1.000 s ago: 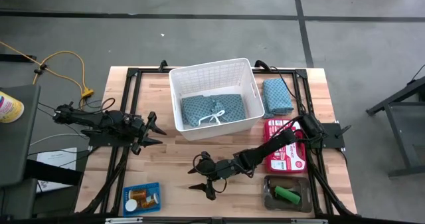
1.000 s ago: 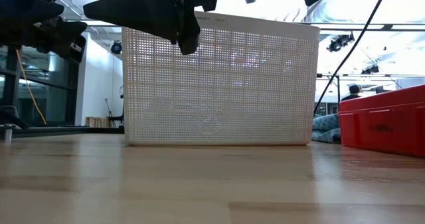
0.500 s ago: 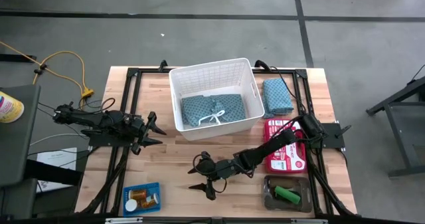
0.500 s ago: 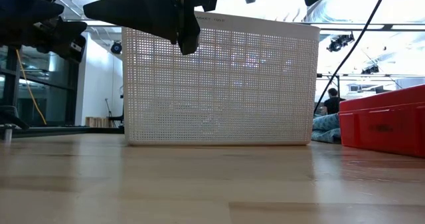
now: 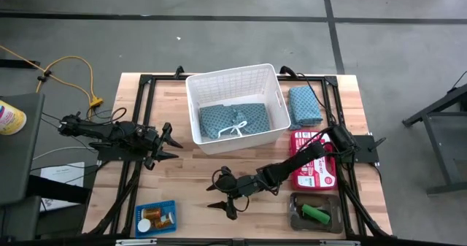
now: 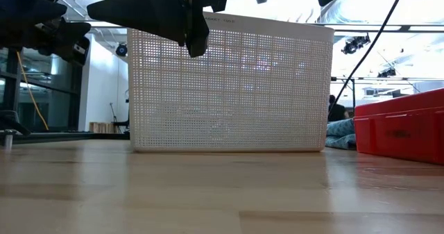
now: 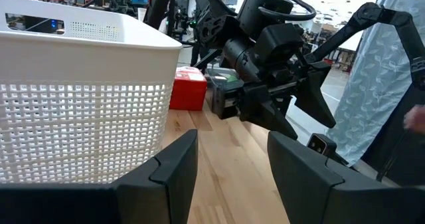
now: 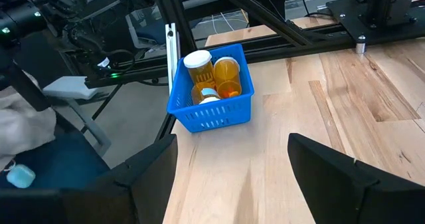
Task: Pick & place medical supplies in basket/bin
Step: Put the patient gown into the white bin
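Right gripper (image 5: pixel 221 200) open, empty, well above bare table (image 5: pixel 190 177), arm stretched flat, aimed at blue tray (image 8: pixel 211 115) of orange pill bottles (image 8: pixel 228 76). Left gripper (image 5: pixel 174 144) open, empty, arm level beside white basket (image 5: pixel 195 107) holding one teal cloth (image 5: pixel 232 119); second cloth (image 5: pixel 303 104) outside

A grey floor (image 5: pixel 219 38) crossed by dark lines surrounds the wooden table (image 5: pixel 190 169).
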You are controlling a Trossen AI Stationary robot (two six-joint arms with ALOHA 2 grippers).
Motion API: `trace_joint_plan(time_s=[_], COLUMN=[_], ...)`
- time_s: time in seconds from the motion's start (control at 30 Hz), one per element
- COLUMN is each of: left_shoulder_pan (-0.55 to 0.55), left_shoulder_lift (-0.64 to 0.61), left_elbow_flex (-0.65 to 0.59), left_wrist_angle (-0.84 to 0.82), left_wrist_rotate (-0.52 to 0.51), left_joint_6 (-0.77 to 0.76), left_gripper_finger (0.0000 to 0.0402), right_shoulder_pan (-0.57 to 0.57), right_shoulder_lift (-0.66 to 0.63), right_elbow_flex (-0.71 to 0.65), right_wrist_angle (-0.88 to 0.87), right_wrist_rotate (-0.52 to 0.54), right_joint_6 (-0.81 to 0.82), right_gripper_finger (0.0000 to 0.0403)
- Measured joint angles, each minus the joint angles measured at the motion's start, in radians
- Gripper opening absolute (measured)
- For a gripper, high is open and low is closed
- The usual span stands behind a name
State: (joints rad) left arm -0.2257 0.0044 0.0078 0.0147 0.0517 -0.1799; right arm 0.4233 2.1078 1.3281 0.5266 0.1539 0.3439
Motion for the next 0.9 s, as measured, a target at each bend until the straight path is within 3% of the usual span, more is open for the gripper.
trace_joint_plan(time_s=[0.9], left_shoulder_pan=[0.000], left_shoulder_lift=[0.000], left_elbow_flex=[0.000], left_wrist_angle=[0.000], left_wrist_rotate=[0.000], left_joint_6=[0.000], left_gripper_finger=[0.0175], right_shoulder_pan=[-0.002], right_shoulder_lift=[0.000], right_elbow_flex=[0.000], right_wrist_angle=[0.000], right_wrist_rotate=[-0.001], right_joint_6=[-0.009], right_gripper_finger=[0.0274])
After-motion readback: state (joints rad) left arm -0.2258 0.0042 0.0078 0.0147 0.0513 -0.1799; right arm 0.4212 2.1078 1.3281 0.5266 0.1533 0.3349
